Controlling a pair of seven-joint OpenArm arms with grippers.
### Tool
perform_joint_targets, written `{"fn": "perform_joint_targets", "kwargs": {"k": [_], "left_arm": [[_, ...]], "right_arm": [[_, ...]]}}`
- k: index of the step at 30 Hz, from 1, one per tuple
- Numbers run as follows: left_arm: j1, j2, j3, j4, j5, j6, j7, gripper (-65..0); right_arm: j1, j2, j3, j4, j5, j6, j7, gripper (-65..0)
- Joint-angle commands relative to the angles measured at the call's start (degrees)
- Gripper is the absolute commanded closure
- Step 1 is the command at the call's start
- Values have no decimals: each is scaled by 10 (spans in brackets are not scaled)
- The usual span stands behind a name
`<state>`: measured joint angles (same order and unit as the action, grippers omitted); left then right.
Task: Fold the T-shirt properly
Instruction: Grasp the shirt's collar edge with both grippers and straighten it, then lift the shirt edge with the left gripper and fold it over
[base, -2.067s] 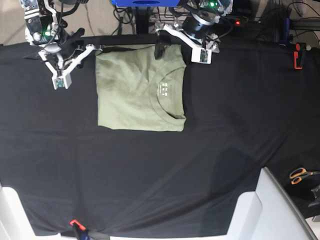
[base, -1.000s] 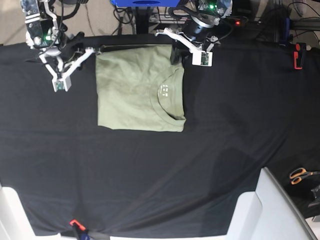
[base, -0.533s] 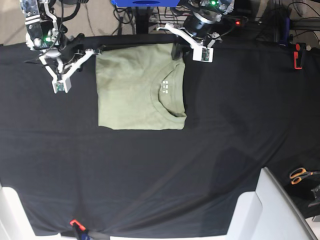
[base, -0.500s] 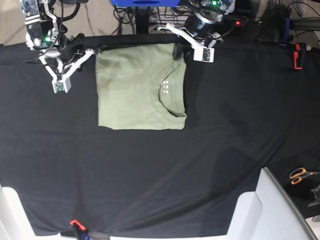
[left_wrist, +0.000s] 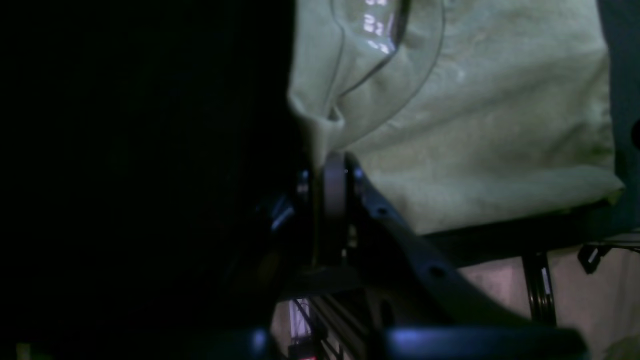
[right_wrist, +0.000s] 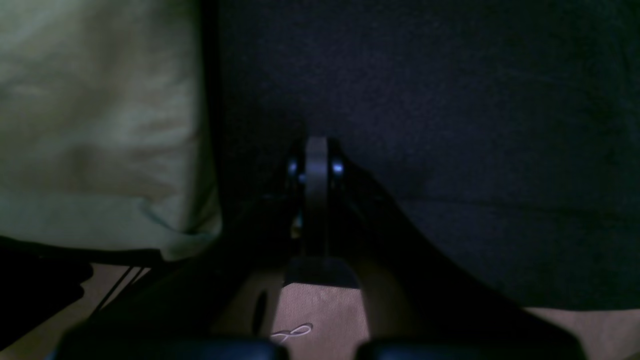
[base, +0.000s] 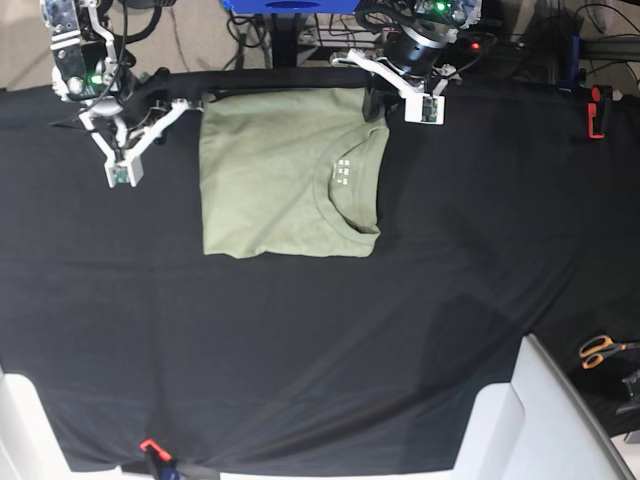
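Now T-shirt (base: 285, 170) farther right.

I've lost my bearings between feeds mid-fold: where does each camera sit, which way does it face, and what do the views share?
Base: overhead, looking straight down on the black cloth and folded T-shirt; both arms show along the top edge.
Left wrist: on the left arm, looking along the shut left gripper at the T-shirt's collar-side edge.
Right wrist: on the right arm, looking along the shut right gripper over black cloth, T-shirt at the frame's left.
Shared: all three show the T-shirt on the cloth.
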<state>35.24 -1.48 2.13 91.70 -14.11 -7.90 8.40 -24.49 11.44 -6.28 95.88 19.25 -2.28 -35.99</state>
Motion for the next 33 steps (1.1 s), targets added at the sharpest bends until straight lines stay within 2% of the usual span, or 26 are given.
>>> {"fn": "perform_joint_targets", "kwargs": {"k": [1,8,11,12,16,19,21,23,25,30,31,33], "left_arm": [[2,-2,3,7,-2,-3,-10,0],[1,-2,3,7,-2,-3,-9,0],[0,-2,1,12,-2,-3,20,0],[-1,-2,0,15,-2,-3,30,-26],[2,-4,-2,43,5,-3,47,-278],[3,-12,-2,63,47,-3,47,-476],[3,-11,-3,76,64,-3,47,-578],[1,-11,-6,86,72,-3,47,-629],[0,-11,-19,104,69,-3,47,-640],[-8,-1,-11,171,73,-3,47,-632],[-23,0,-3,173,73,-3,47,-602],[-55,0,15,162,73,-3,47,-492]], "right_arm": [[1,3,1,10,1,3,7,0],[1,3,-1,10,1,3,7,0],[1,3,-2,10,1,3,7,0],[1,3,-2,10,1,3,7,0],[0,3,-4,25,1,3,7,0],[-2,2,-4,50,1,3,7,0],[-2,6,-22,66,1,3,6,0],[-3,6,-34,83,1,3,6,0],[-1,8,-55,97,0,4,6,0],[41,44,-122,113,0,4,7,0],[54,47,-130,112,0,4,5,0],[72,47,-144,112,1,4,4,0]]}}
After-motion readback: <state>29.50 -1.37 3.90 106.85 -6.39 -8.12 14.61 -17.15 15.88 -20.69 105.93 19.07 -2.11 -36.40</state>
